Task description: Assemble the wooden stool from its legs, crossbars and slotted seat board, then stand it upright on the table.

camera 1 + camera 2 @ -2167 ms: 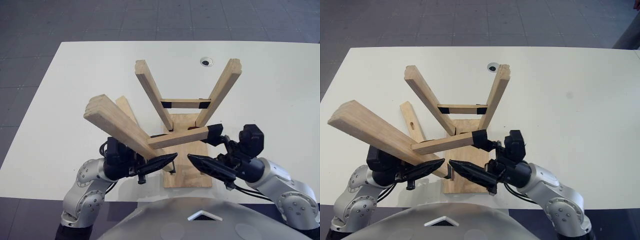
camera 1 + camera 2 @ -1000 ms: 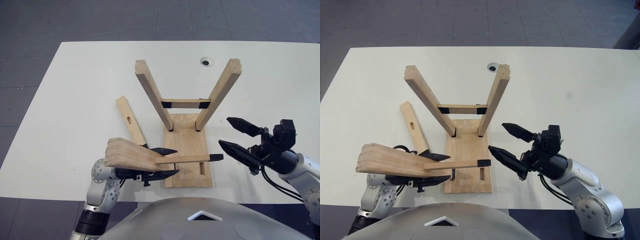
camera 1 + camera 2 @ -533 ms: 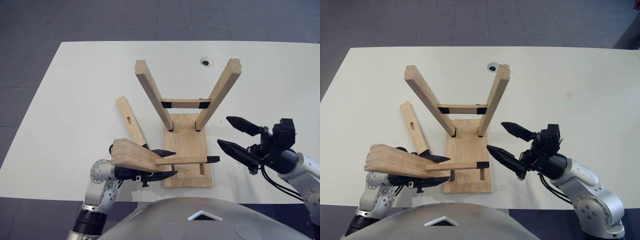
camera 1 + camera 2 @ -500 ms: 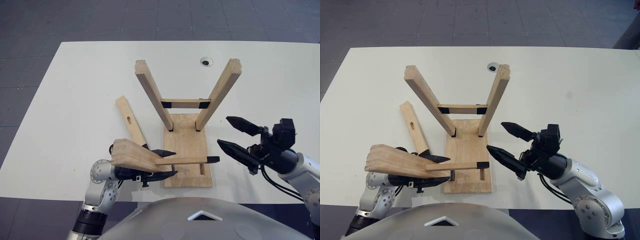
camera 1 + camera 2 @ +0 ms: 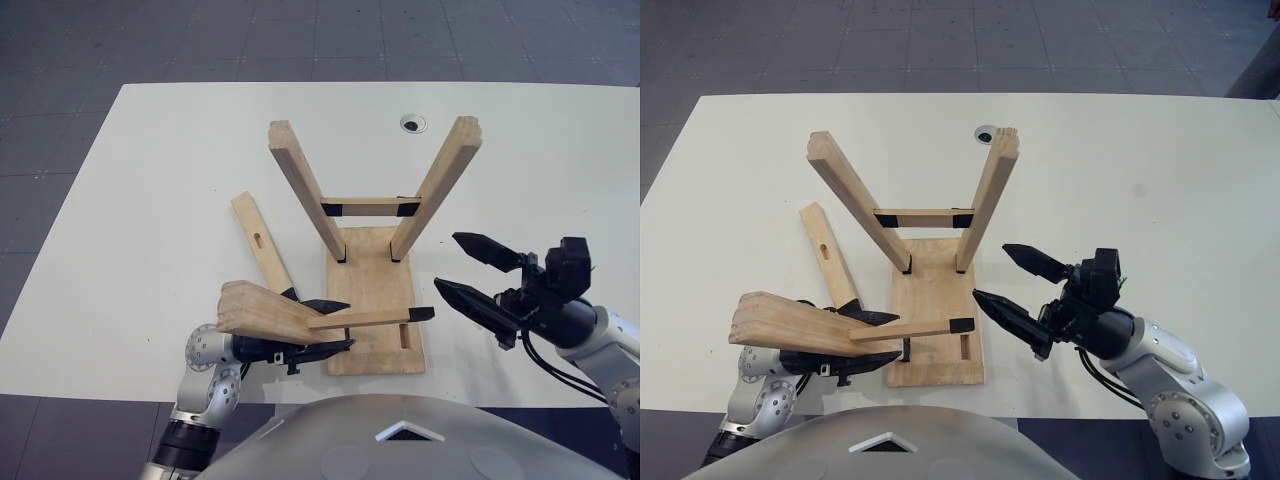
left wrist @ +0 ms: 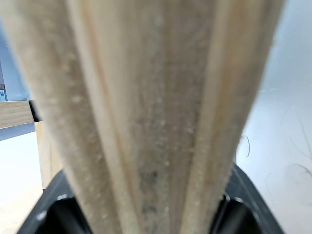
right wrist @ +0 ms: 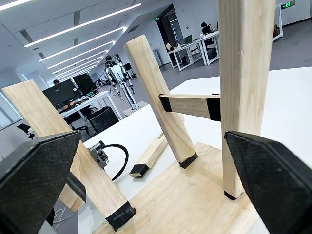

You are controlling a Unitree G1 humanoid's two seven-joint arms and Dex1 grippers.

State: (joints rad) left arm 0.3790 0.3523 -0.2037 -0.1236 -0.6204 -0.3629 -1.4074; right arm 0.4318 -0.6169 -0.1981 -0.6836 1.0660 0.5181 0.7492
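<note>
left gripper (image 5: 345,323) lower left: closed on leg with crossbar, held low and nearly upright, likely to line its tip with the slot (image 5: 404,337) | seat (image 5: 375,290) lower centre: flat, first legs (image 5: 300,185) socketed | right gripper (image 5: 449,262) lower right: wide open, empty, beside seat

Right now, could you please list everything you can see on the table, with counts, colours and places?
table: one, white, under everything.
cable hole: one, dark with a grey ring, far side of the table.
seat board: one, light wood, flat near the table's front edge.
upright legs: two, light wood, splayed at the board's far end.
crossbar: one, light wood with black ends, joining the upright legs.
loose piece: one, light wood with a slot, flat, left of the board.
held leg section: one, light wood, its black-tipped bar over the board's near end.
left gripper: black, shut on the held leg section.
right gripper: black, open, right of the board.
</note>
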